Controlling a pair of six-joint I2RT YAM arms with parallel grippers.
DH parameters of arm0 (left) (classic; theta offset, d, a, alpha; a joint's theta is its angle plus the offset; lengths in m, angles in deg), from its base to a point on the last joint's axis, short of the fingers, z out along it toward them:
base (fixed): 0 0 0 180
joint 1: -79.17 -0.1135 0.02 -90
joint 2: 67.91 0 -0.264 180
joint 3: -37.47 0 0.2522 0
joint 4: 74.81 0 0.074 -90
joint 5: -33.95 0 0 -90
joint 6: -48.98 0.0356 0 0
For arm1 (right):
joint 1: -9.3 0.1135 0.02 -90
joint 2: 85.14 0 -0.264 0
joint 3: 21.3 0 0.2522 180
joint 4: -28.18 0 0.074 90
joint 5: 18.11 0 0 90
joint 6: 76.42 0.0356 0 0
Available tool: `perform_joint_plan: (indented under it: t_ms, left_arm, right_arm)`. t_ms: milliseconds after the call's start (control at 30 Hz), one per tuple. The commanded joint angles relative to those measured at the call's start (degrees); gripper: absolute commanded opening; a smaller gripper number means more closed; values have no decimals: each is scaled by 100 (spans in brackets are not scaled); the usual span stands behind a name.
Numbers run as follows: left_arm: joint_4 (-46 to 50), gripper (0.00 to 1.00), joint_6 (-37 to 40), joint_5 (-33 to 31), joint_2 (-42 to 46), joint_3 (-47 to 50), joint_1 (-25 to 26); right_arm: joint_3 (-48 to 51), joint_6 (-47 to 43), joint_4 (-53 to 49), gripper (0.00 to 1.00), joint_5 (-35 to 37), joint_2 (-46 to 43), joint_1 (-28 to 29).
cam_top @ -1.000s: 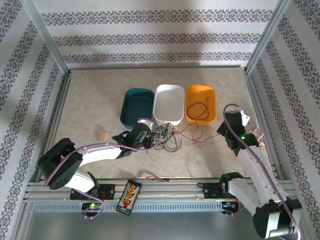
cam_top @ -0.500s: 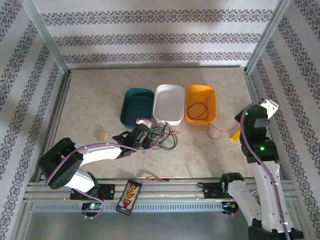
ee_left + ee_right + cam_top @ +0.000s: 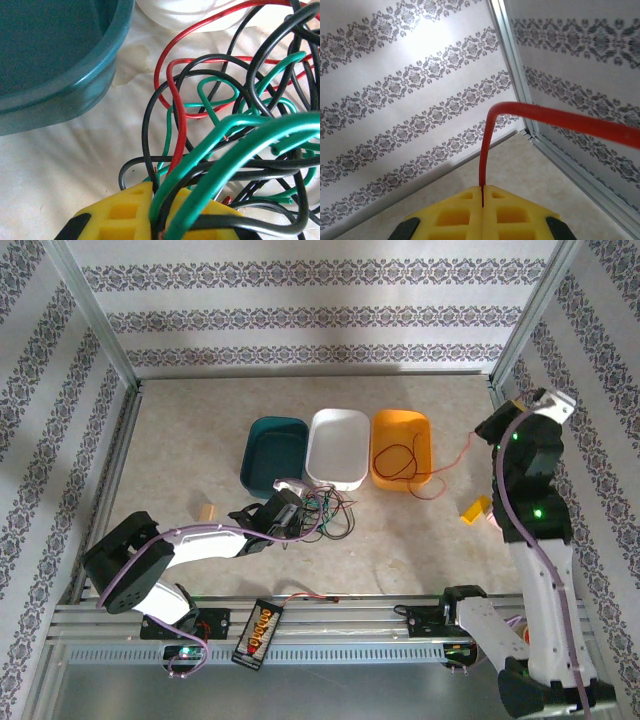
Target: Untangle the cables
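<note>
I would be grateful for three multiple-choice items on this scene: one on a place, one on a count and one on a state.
1. Where is the tangled bunch of cables?
A. inside a tray
B. on the table, just in front of the white tray
C. on the front rail

2. How many trays stand on the table?
A. two
B. three
C. four

3. What state is the right gripper in?
A. wide open
B. shut on nothing
C. shut on a red cable

Key:
1 B: the left gripper holds the bunch beside that tray.
2 B: the teal tray, the white tray and the orange tray.
3 C: the right wrist view shows the cable pinched between the closed fingers.
</note>
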Motion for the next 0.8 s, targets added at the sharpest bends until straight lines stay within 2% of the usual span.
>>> perform_joint_plan:
  t_ms: [0, 300, 567, 767]
  left_arm:
    - [34, 0, -104, -32, -69, -18, -51]
    - [34, 0, -98, -41, -86, -22, -51]
    - [41, 0, -81, -6, -148, -69, -51]
    - [51, 0, -52, 63, -256, -150, -51]
  right_arm:
    - [-287, -121, 572, 0, -198, 461, -26]
    - [-363, 392, 921, 0, -773, 1557, 8]
    - [897, 556, 915, 0, -1084, 1767, 512]
    - [1543, 715, 974, 0, -1013, 2057, 773]
